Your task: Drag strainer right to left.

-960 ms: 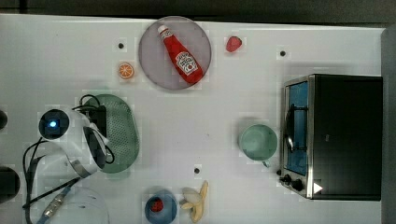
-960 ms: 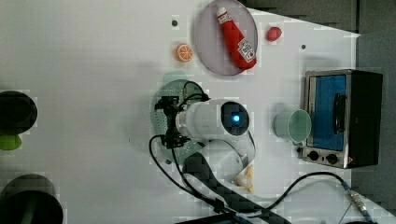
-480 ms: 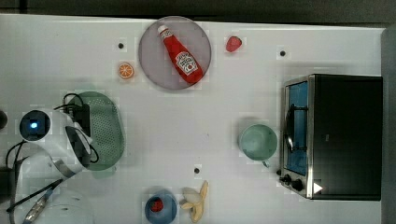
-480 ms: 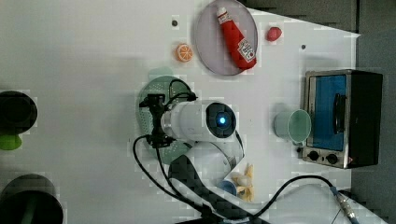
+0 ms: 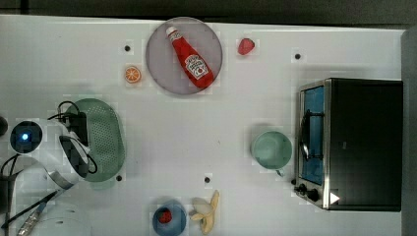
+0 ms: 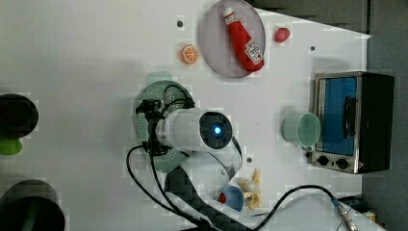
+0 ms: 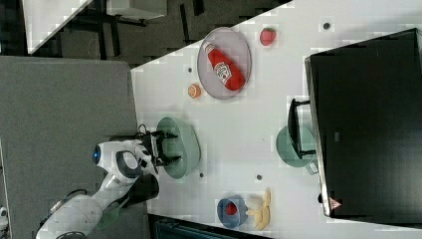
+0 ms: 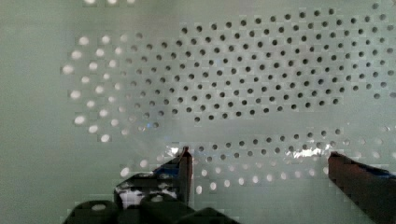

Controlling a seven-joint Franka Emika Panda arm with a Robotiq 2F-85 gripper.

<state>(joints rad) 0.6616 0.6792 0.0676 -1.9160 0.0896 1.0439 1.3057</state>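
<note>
The strainer (image 5: 105, 137) is a pale sage-green oval colander dotted with small holes, lying on the white table at the top view's left. My gripper (image 5: 81, 143) reaches down into its left half, open, with both fingers spread wide apart inside the bowl. In the wrist view the strainer's perforated floor (image 8: 243, 84) lies close below, and the two dark fingertips (image 8: 184, 168) stand far apart over it with nothing clamped between them. The left view shows the gripper (image 6: 150, 127) over the strainer (image 6: 154, 94). In the right view the gripper (image 7: 169, 148) sits at the strainer's (image 7: 188, 144) near side.
A grey plate (image 5: 164, 73) holding a ketchup bottle (image 5: 189, 59) stands at the back, with an orange slice (image 5: 132, 74) and a strawberry (image 5: 245, 46) beside it. A green cup (image 5: 271, 149) and a toaster oven (image 5: 351, 142) stand at the top view's right. A blue bowl (image 5: 168, 219) and a banana (image 5: 207, 212) are at the front.
The gripper and the strainer have slid together toward the top view's left. The fingers have stayed open.
</note>
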